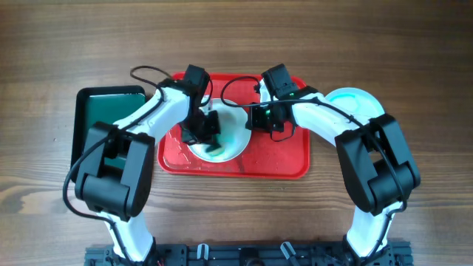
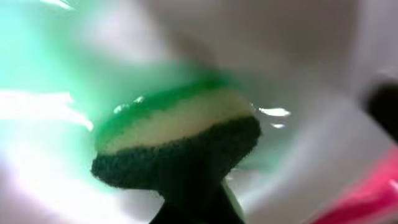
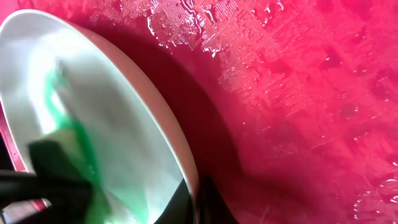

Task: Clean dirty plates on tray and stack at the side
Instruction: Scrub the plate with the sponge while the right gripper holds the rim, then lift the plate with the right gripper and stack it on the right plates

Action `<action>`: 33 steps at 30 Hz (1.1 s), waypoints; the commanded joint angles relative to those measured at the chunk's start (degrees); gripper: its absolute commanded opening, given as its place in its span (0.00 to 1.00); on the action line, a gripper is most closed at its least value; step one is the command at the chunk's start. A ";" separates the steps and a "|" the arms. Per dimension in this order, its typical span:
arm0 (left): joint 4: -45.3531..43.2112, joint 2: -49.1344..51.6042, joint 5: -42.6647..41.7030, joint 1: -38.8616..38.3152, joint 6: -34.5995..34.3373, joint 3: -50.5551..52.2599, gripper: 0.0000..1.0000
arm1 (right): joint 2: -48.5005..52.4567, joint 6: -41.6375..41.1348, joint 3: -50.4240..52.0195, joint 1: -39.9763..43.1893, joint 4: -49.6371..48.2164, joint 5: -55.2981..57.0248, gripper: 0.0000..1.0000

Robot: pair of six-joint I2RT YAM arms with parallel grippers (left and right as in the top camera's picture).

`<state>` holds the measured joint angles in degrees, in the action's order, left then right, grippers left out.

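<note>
Plate [image 1: 235, 131] on the red tray [image 1: 284, 161] has green smear left, left pincer [image 1: 207, 134] clamped on a sponge [image 2: 180, 134] against it, right pincer [image 1: 255, 118] pinching its rim, and one other plate [image 1: 363, 100] sits aside on the counter [image 1: 414, 44], so maybe halfway.

A brown wooden counter [image 1: 384, 37], its grain running left to right, fills the overhead view. On its left part lies a small dark green tray [image 1: 96, 111], rectangular, with a black rim and rounded corners. The tray's lower right portion is hidden, and its glossy surface catches pale light near the far edge. Right of the dark green tray, seen close and blurred from the left wrist, is a sponge [image 2: 177, 140] in three layers: bright green, then cream, then a dark green scouring pad.
</note>
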<state>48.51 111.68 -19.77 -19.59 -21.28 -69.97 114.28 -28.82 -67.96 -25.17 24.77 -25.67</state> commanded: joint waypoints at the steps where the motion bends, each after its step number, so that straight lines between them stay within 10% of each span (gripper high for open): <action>1: -11.37 2.67 -13.40 -1.16 6.88 1.73 0.04 | 1.01 -0.92 0.11 0.26 -0.26 0.33 0.04; 6: -22.97 2.67 8.13 -1.11 -6.56 1.73 0.04 | 1.01 -0.92 0.11 0.26 -0.26 0.35 0.04; 11: -8.96 2.64 39.98 -0.26 -18.47 -1.18 0.04 | 1.01 -0.70 0.11 0.26 -0.33 0.35 0.04; 17: 17.38 0.37 37.38 0.13 -17.38 -20.26 0.04 | 1.01 -0.02 0.11 0.26 -1.14 1.73 0.04; 25: 18.29 -0.98 26.14 6.64 -12.11 -23.37 0.04 | 1.03 5.09 0.09 0.26 -10.86 7.37 0.28; 33: 16.57 -0.98 26.14 9.44 -12.09 -23.34 0.04 | 3.63 3.13 0.09 -0.07 -11.10 5.03 0.18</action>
<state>65.56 111.74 7.25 -10.41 -34.57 -92.86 115.52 -25.39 -67.99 -25.26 12.71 -18.79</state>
